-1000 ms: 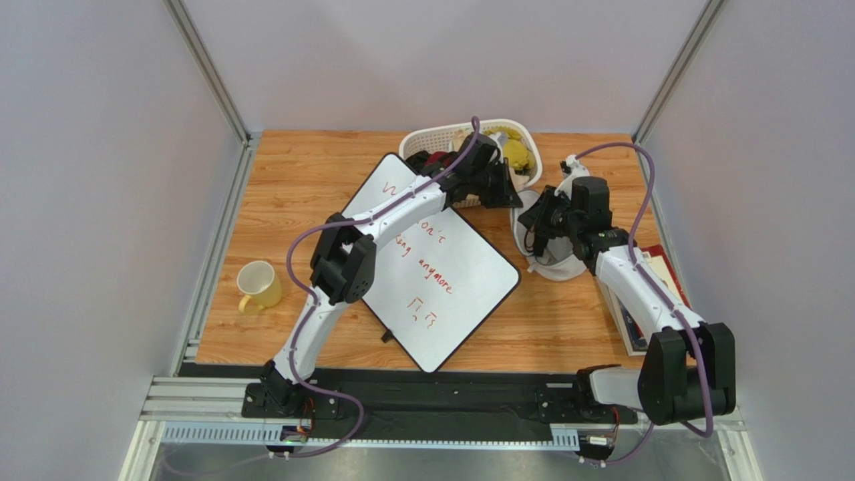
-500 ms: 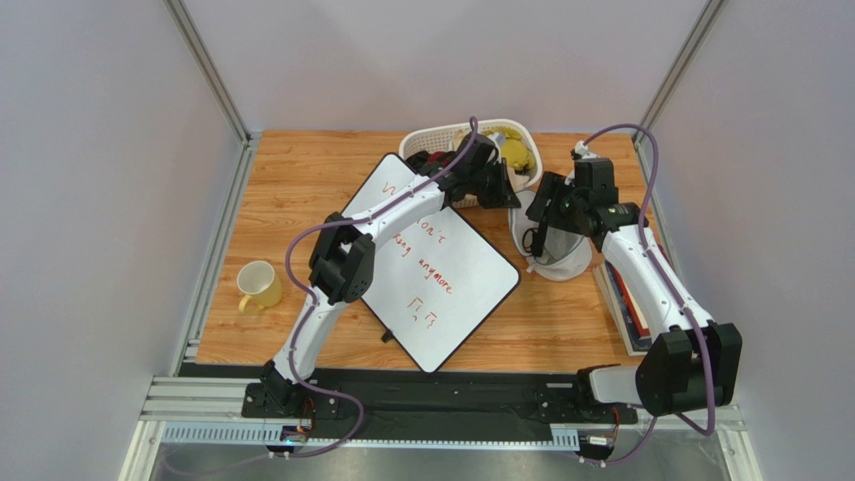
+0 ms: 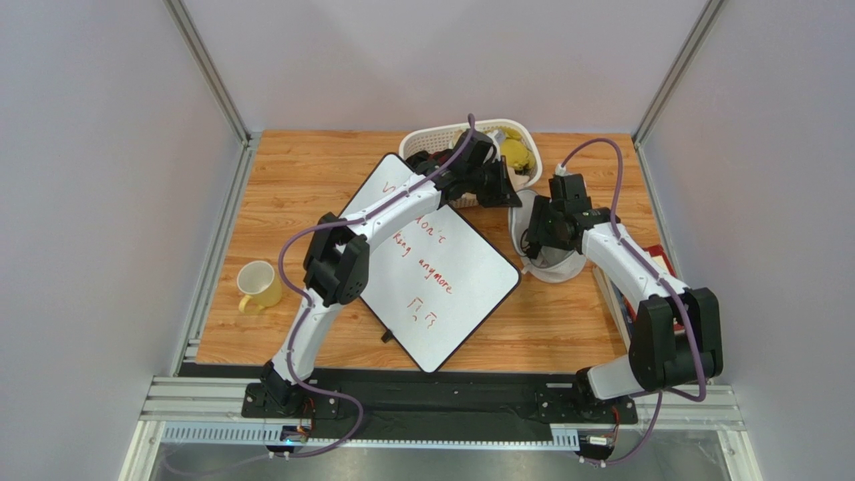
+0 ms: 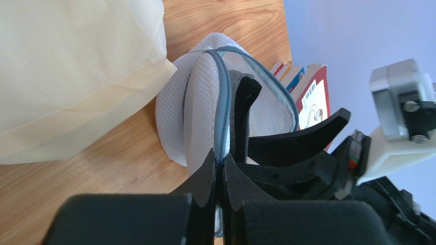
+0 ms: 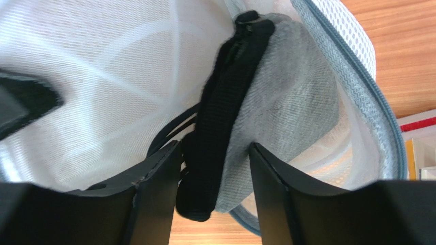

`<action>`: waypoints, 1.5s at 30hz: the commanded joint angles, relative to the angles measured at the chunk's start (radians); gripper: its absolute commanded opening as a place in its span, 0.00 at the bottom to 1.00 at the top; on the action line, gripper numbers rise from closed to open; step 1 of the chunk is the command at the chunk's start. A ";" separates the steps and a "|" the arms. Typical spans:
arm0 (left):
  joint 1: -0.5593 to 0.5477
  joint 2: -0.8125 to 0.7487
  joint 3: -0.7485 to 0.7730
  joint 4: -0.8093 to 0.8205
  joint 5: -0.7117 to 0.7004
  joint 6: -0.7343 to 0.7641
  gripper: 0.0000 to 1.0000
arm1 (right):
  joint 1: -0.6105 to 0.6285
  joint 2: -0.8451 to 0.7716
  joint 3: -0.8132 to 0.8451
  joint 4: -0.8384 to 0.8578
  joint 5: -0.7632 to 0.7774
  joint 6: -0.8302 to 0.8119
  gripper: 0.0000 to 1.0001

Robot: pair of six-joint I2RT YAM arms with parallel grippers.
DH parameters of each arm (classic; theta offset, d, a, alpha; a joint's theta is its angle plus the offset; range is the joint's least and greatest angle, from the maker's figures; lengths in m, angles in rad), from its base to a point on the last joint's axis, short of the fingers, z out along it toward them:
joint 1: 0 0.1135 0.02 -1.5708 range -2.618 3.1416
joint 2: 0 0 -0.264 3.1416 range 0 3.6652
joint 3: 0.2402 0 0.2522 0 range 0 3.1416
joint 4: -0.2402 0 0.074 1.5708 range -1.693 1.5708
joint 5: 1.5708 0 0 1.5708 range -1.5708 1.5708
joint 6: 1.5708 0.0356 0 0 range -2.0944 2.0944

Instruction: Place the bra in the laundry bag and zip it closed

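The bra point(image 5: 227, 97) sits on edge inside the mouth of the laundry bag point(image 4: 199, 92), its black band and grey cup showing between the bag's two mesh walls.

Furthest left in my left wrist view a cream cloth point(image 4: 71, 61) hangs from the basket's edge, touching the bag's outer wall. Next comes my left gripper point(image 4: 219, 166). Its jaws are pinched tight together on the zipper band point(image 4: 221, 102), and I am holding that side of the rim up so the opening stays spread.

To the right of the band stands the bra, its long axis running nearly parallel to the band and pointing away from my left wrist into the bag. My right gripper point(image 5: 212, 153) reaches in from the far side. Its jaws are about half open and closing around the folded bra, so I judge it not yet gripped. Beyond the bag are some books point(image 4: 312, 97).

My right hand is the one on the bra. The garment lies straight ahead of those fingers, and the bag's depth is just past it. I judge the next move is to grip the bra, push further along that axis and let go. I cannot tell where the zipper pull is.
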 commanded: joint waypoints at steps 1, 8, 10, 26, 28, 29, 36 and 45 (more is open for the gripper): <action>-0.006 -0.093 -0.003 0.027 0.023 -0.013 0.00 | 0.019 0.018 -0.002 0.076 0.095 -0.004 0.47; -0.011 -0.110 0.008 0.025 0.040 -0.019 0.00 | 0.075 0.072 0.039 -0.003 0.285 -0.020 0.10; -0.011 -0.118 0.011 0.025 0.045 -0.021 0.00 | 0.081 0.097 0.053 -0.025 0.311 -0.011 0.00; -0.025 -0.158 0.035 0.027 0.123 -0.085 0.00 | 0.078 0.235 0.124 -0.031 0.269 0.023 0.17; -0.026 -0.138 0.059 0.004 0.129 -0.074 0.00 | 0.074 0.212 0.113 -0.022 0.184 0.017 0.37; -0.026 -0.136 0.056 0.004 0.120 -0.070 0.00 | 0.071 0.201 0.110 -0.025 0.164 0.016 0.43; -0.026 -0.152 0.046 -0.019 0.088 -0.033 0.00 | 0.025 0.045 0.070 -0.057 0.017 0.028 0.59; -0.026 -0.164 0.046 -0.030 0.077 -0.016 0.00 | 0.019 -0.090 0.111 -0.142 0.000 0.020 0.59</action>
